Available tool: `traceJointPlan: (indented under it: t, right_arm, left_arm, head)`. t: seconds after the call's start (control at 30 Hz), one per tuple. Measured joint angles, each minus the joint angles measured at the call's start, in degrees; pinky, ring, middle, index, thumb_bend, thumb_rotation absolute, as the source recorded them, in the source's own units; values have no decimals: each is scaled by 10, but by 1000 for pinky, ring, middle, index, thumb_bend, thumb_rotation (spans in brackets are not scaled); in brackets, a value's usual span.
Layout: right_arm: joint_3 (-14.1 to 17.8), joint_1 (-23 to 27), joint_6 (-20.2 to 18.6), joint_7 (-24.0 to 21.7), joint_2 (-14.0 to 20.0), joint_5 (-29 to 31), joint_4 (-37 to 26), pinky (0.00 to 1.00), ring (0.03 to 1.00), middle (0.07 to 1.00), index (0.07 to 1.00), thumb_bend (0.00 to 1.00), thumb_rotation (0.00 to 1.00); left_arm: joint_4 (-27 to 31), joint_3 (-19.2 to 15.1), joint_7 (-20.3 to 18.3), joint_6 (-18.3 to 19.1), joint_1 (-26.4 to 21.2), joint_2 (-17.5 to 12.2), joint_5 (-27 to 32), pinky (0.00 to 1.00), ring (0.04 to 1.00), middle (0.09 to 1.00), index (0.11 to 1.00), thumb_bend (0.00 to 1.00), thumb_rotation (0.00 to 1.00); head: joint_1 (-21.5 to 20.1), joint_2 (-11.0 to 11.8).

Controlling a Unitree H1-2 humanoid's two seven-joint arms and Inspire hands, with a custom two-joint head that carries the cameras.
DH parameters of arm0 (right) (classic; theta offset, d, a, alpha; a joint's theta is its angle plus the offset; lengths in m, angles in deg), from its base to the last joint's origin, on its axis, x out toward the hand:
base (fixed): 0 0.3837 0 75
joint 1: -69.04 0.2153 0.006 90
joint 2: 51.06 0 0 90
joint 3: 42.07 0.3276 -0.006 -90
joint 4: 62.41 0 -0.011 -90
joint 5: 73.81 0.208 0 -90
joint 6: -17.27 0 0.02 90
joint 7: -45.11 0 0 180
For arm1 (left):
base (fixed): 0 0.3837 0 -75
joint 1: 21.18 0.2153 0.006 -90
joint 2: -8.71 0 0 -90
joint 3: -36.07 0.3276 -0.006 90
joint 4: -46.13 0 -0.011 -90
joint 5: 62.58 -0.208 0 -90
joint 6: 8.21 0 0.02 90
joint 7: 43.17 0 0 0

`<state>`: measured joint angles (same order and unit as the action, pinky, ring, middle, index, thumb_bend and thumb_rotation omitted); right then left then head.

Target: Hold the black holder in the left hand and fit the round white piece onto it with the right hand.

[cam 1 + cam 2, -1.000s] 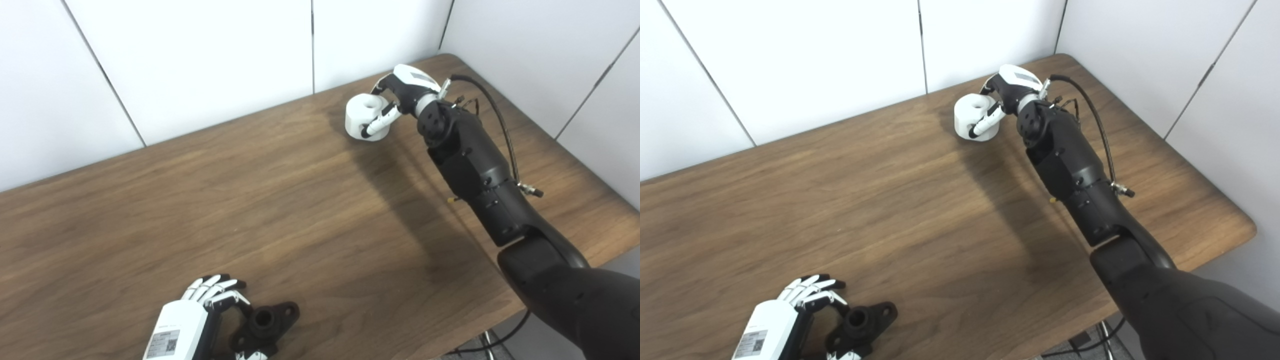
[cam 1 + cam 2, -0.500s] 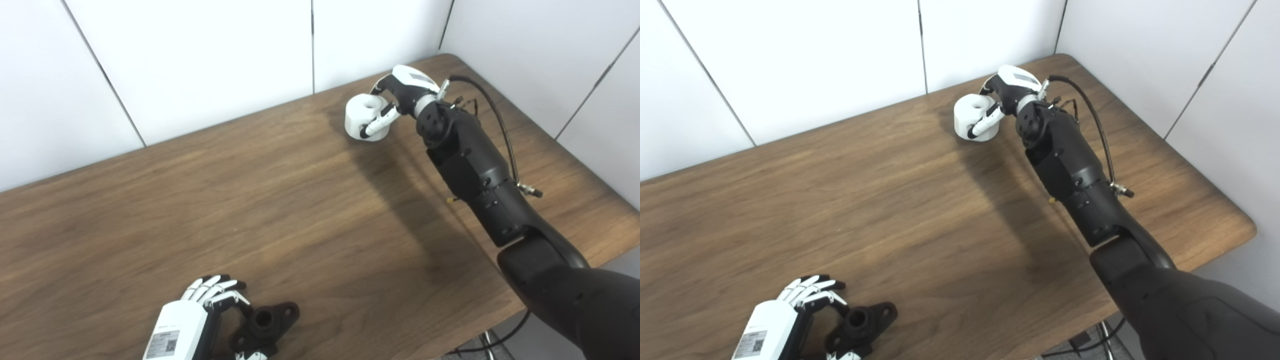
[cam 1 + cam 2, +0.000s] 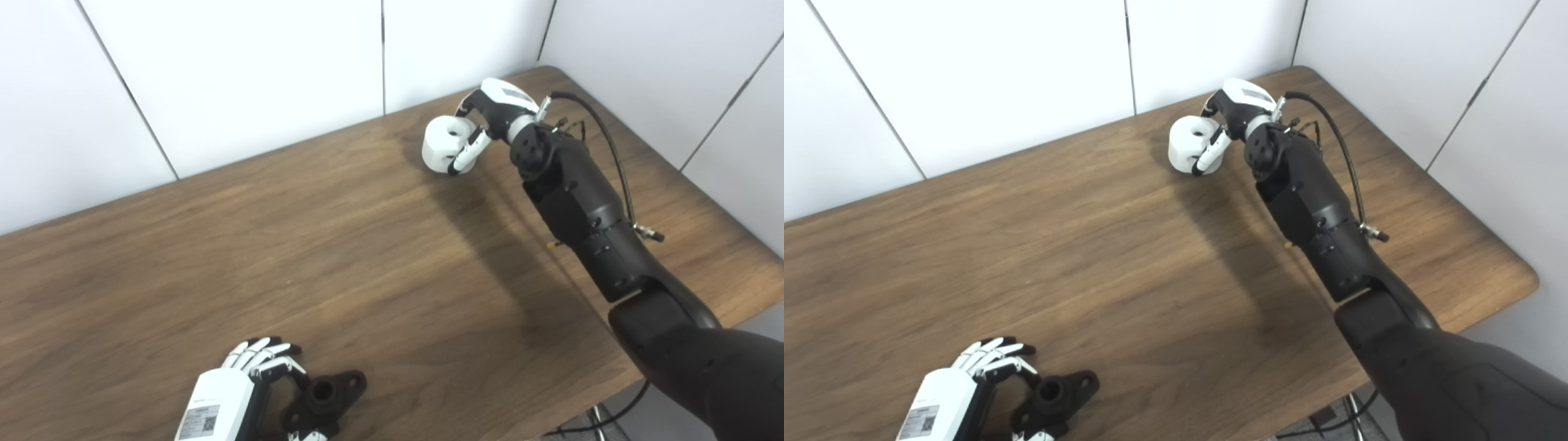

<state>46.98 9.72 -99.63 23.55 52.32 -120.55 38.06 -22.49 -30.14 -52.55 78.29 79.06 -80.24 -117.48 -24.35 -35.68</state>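
Black holder [image 3: 324, 395] lying flat on the wooden table [image 3: 343, 257] at the near edge, bore facing up, flange ears out to either side. Left hand [image 3: 242, 389] just beside it on the left — fingers [image 3: 260, 352] slightly curled and close together above the holder's left end, thumb tip showing at the holder's near side; cannot tell whether actually gripping or only touching. Round white piece [image 3: 1189, 143] far off at the table's back right, well apart from the holder, central hole visible on top. Right hand [image 3: 1234, 113] wrapped around it from the right — one white finger [image 3: 1209, 156] pressed down across its front face, the rest curled behind and over the top. Piece tilted a little, lower edge at or just above the tabletop; contact with the wood not clear. Black right forearm [image 3: 576, 196] stretched diagonally across the table's right half, a cable [image 3: 603, 138] looping beside the wrist. White wall panels [image 3: 245, 67] behind the table.
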Motion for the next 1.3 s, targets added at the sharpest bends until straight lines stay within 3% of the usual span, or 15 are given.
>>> traceJointPlan:
  t: [0.43, 0.7, 0.87, 1.07, 1.3]
  right_arm:
    - [12, 0, 0, -3, -6, -2, 0, 838, 895, 811, 487, 523, 146]
    - [-6, -2, 2, 14, 4, 27, -6, 825, 857, 794, 486, 523, 142]
    - [-20, -4, 5, 11, 19, 47, -45, 796, 829, 777, 485, 525, 140]
    - [-49, -11, 3, -43, 39, 52, -145, 843, 862, 762, 484, 525, 140]
    - [-56, -17, 0, -139, 41, 28, -242, 849, 884, 770, 484, 525, 144]
  left_arm:
    - [0, 0, 1, 0, 0, 0, 1, 892, 841, 755, 486, 520, 45]
    - [0, 0, 0, 1, -1, 3, -1, 891, 841, 756, 487, 520, 46]
    - [-3, 4, 0, 1, -6, 7, -8, 883, 840, 760, 487, 520, 46]
    - [-12, 7, 1, 2, -10, 19, -14, 883, 840, 761, 487, 520, 48]
    - [-20, 9, 4, 6, -16, 33, -29, 902, 850, 770, 487, 519, 49]
  head:
    - [-1, -2]
    - [12, -2]
    - [31, -3]
    - [71, -11]
    - [119, -31]
